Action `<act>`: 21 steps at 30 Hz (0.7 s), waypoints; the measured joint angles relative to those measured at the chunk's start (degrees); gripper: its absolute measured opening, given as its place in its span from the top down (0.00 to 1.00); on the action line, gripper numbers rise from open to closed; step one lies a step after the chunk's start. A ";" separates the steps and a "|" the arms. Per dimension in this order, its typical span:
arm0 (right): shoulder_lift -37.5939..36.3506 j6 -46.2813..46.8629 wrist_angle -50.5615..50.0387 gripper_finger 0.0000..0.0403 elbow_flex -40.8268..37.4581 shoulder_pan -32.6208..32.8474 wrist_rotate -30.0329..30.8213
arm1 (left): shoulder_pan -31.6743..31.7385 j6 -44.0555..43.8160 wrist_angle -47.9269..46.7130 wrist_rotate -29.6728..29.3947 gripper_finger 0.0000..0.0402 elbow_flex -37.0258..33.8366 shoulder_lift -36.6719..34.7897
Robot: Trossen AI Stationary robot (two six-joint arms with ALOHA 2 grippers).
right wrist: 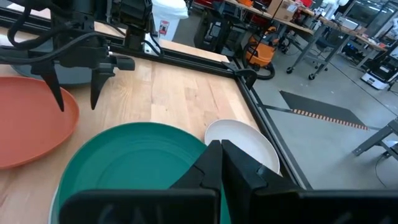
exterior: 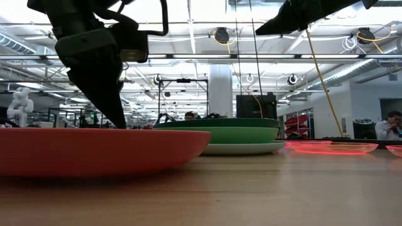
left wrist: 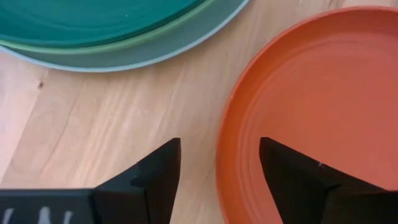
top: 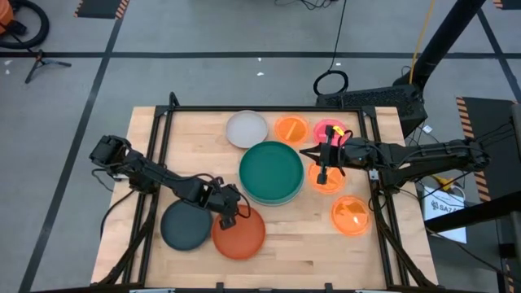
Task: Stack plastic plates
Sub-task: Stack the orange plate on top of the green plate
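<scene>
Rust-orange plate point(exterior: 94, 150) lies closest at the front of the table point(top: 309, 244), single and unstacked, its rim touching or overlapping the dark grey plate point(top: 183, 225) beside it. Left gripper point(left wrist: 219, 163) hovers over that orange rim with its fingers spread, one either side, holding nothing — judged to be lining up a grasp. At centre the large plates are already nested: the dark green plate point(top: 273, 168) on top, with light green and light blue edges showing beneath. Right gripper point(top: 325, 168) sits above the stack's right edge, fingers pressed together and empty. Still loose: the beige plate point(top: 247, 129) and the small orange and pink divided plates point(top: 312, 130) on the right. Roughly a third done — most remain.
</scene>
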 joint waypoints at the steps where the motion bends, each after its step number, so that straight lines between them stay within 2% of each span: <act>1: 0.00 0.00 -0.03 1.00 0.00 0.00 0.00 | 0.00 0.12 0.04 -0.02 0.44 0.00 0.00; 12: 0.00 0.11 -0.33 1.00 0.00 0.00 0.02 | 0.00 0.10 2.22 0.07 0.44 0.00 1.95; 21: -0.01 0.11 -0.69 1.00 0.00 -0.04 0.02 | 0.37 0.58 5.54 2.65 0.44 0.06 4.50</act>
